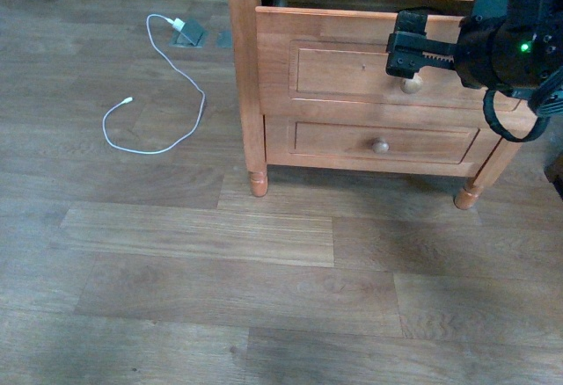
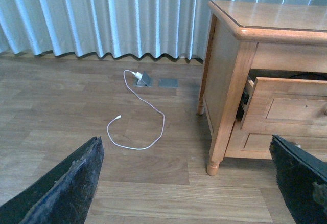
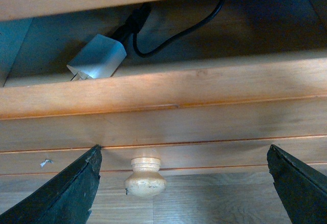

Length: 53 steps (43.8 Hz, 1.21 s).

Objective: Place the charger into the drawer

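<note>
The charger (image 3: pixel 97 58), a small white block with a black cable (image 3: pixel 179 29), lies inside the drawer (image 1: pixel 369 60), seen through the gap at the drawer's top in the right wrist view. The upper drawer stands pulled out a little from the cabinet. My right gripper (image 1: pixel 409 47) hangs open in front of the drawer's panel, its fingers either side of the round knob (image 3: pixel 145 177) without touching it. The left gripper (image 2: pixel 184 183) is open over bare floor, left of the cabinet, holding nothing. It is out of the front view.
A wooden cabinet (image 1: pixel 244 69) on turned legs holds a shorter lower drawer (image 1: pixel 380 146). A long white cable (image 1: pixel 167 77) loops on the wood floor from a floor socket (image 1: pixel 189 33). Curtains (image 2: pixel 102 14) hang behind.
</note>
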Available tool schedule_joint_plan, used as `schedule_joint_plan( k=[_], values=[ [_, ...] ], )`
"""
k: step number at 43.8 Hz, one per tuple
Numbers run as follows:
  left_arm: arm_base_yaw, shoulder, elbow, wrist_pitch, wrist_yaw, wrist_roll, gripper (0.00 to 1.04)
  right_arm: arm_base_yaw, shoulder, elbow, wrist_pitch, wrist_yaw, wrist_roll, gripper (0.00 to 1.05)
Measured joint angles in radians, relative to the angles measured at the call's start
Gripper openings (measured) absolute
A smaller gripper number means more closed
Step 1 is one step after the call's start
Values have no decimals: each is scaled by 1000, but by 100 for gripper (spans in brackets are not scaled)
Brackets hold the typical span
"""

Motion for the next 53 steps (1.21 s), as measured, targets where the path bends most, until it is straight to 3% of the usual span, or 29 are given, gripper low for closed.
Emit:
schedule_joint_plan(
  k=[28, 53],
  values=[
    [0, 0, 0, 0, 0, 0, 99, 15, 130, 190, 31, 31, 4, 96],
    [0, 0, 0, 0, 0, 0, 99, 23, 158, 217, 47, 41, 22, 96]
  ],
)
